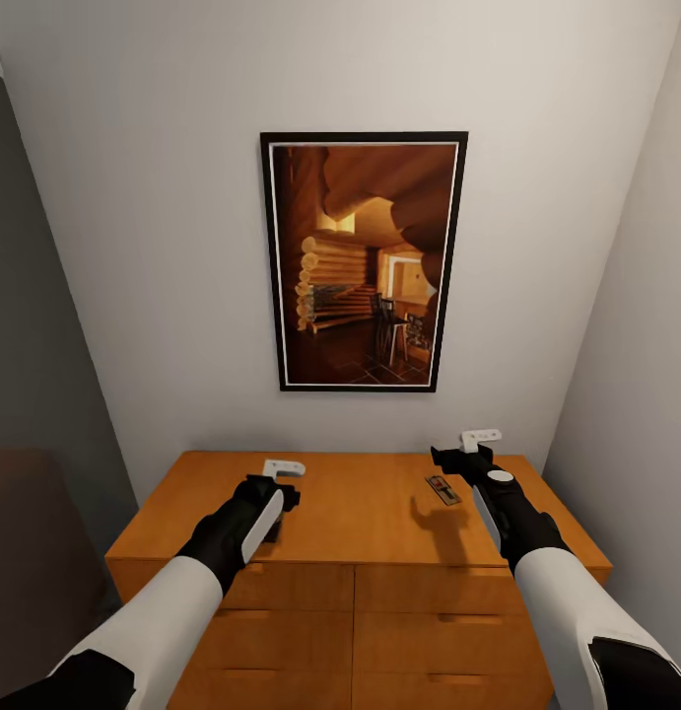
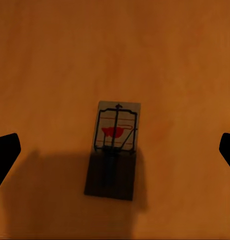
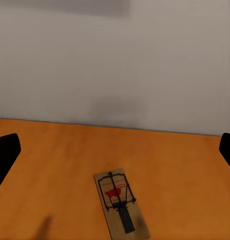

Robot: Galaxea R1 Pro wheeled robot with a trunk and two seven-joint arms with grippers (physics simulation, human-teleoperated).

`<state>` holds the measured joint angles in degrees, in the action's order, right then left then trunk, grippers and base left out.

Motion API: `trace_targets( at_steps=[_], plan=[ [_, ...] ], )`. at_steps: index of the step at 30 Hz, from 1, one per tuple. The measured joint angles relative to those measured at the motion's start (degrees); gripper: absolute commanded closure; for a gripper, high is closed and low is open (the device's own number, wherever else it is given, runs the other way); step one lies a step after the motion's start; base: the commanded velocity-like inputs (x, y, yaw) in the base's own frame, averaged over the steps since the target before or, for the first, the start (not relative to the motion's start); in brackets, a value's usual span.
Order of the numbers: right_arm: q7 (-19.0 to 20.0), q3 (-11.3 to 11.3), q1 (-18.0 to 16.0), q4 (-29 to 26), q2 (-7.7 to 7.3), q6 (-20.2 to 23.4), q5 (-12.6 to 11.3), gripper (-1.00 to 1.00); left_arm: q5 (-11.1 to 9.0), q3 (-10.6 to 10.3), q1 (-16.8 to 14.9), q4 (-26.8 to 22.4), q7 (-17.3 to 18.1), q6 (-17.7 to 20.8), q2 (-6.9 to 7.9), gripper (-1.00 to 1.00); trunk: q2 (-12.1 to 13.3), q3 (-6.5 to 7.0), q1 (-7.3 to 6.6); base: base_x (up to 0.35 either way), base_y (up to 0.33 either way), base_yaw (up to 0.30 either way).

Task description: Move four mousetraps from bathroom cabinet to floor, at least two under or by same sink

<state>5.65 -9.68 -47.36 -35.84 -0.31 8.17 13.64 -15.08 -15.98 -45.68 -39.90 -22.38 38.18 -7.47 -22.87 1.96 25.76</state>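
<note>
Both grippers hang spread and empty over the cabinet (image 1: 360, 513). The left gripper (image 1: 281, 490) is right above a trap (image 2: 115, 147), which lies flat; a shallow descent could skid it, or the fingers may jam the top. The right gripper (image 1: 465, 456) has a second trap (image 1: 442, 489) beside it. I count two traps, perhaps not all.

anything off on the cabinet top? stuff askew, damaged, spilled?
Nothing stands out. One mousetrap lies flat on the cabinet top near the right gripper, turned a little off the cabinet's edges. Another mousetrap lies flat below the left gripper. Both look intact, and nothing is spilled.
</note>
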Motion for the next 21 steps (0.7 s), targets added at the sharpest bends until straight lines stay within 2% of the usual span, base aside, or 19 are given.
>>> trace_targets(
  at_steps=[7, 21],
  plan=[
    [0.0, 0.0, 0.0, 0.0, -0.01, 0.0, 0.0, -1.00, 0.0, 0.1, 0.0, 0.6, -1.4, 0.2, -0.94, -1.00, 0.0, 0.00, 0.00, 0.000, 0.000, 0.000],
    [0.0, 0.1, 0.0, 0.0, -0.01, -0.1, 0.1, -1.00, 0.0, 0.2, 0.0, 0.7, -1.4, 0.3, -0.32, -1.00, 0.0, 0.00, 0.00, 0.000, 0.000, 0.000]
  ],
)
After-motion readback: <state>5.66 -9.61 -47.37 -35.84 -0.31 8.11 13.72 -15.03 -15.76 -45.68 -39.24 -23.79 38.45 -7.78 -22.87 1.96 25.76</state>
